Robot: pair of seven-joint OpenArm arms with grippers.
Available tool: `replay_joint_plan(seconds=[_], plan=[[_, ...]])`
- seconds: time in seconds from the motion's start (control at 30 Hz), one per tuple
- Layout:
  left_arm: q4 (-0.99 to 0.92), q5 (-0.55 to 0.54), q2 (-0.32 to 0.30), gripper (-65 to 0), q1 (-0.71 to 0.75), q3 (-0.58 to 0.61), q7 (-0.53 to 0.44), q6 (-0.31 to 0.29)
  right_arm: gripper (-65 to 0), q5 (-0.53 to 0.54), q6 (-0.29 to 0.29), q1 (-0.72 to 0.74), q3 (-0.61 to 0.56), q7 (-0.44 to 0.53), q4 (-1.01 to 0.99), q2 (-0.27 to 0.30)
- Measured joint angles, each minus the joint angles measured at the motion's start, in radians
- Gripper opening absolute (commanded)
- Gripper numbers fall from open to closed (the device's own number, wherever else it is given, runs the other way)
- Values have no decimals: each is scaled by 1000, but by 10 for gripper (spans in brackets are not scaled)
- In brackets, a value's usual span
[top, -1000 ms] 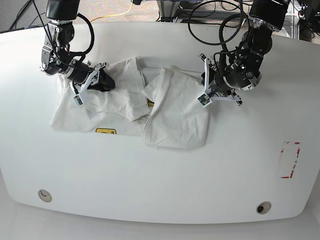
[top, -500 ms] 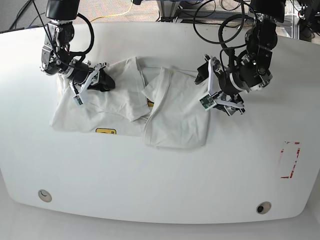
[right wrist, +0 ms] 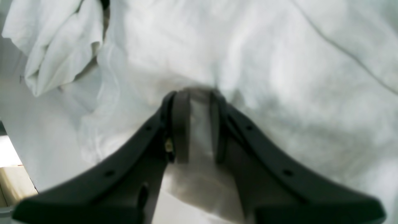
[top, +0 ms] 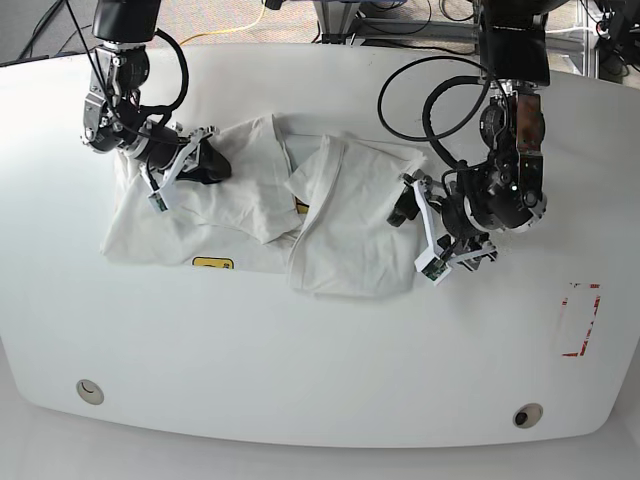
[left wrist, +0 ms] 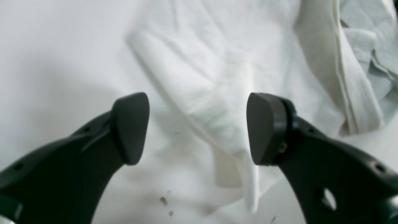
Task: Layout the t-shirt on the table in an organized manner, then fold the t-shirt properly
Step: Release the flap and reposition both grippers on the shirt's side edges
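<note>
The white t-shirt (top: pixel 270 215) lies crumpled on the table (top: pixel 320 350), toward 11 o'clock of its centre, with one side folded over the middle and a yellow logo patch (top: pixel 211 263) showing at its near hem. The right end effector (top: pixel 205 160), at the shirt's 10 o'clock, has its fingers nearly together, pinching a fold of the fabric. The left end effector (top: pixel 415 235) hovers at the shirt's 3 o'clock edge, fingers spread wide and gripping nothing.

Bright, even overhead light glares off the glossy white desk (top: pixel 300 360), while both wrist views are soft, blurred and washed-out.
</note>
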Motion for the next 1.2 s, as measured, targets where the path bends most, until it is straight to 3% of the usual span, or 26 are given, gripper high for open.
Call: replay_joint_plan(seconds=[0.17, 0.37, 0.6, 0.7, 0.8, 0.9, 0.93, 1.0, 1.2], plan=[[-137, 13, 12, -385, -49, -10, -39, 24, -520, -8, -3, 4, 0, 3, 0, -11], [-307, 5, 24, -522, -76, -3, -82, 23, -518, -10, -3, 5, 0, 5, 0, -14], [-442, -22, 1, -564, -120, 44, -147, 16, -507, -21, -13, 1, 0, -11, 36, -17], [-448, -27, -8, -564, -114, 59, -180, 22, -449, -66, -24, -5, -3, -63, 108, -26], [-450, -39, -16, -564, -113, 62, -188, 19, -342, -89, -30, -9, -2, -137, 177, -34], [-450, -48, -27, -564, -107, 66, -189, 15, -181, -111, -32, -19, 34, -234, 263, -63], [-450, -50, -32, -564, -103, 67, -191, 15, -159, -111, -31, -19, 56, -262, 293, -72], [-447, -56, -39, -564, -96, 70, -197, 15, -8, -97, -35, -17, 117, -310, 357, -89], [-445, -64, -57, -564, -92, 74, -211, 12, 0, -40, -37, 61, 298, -441, 468, -103]])
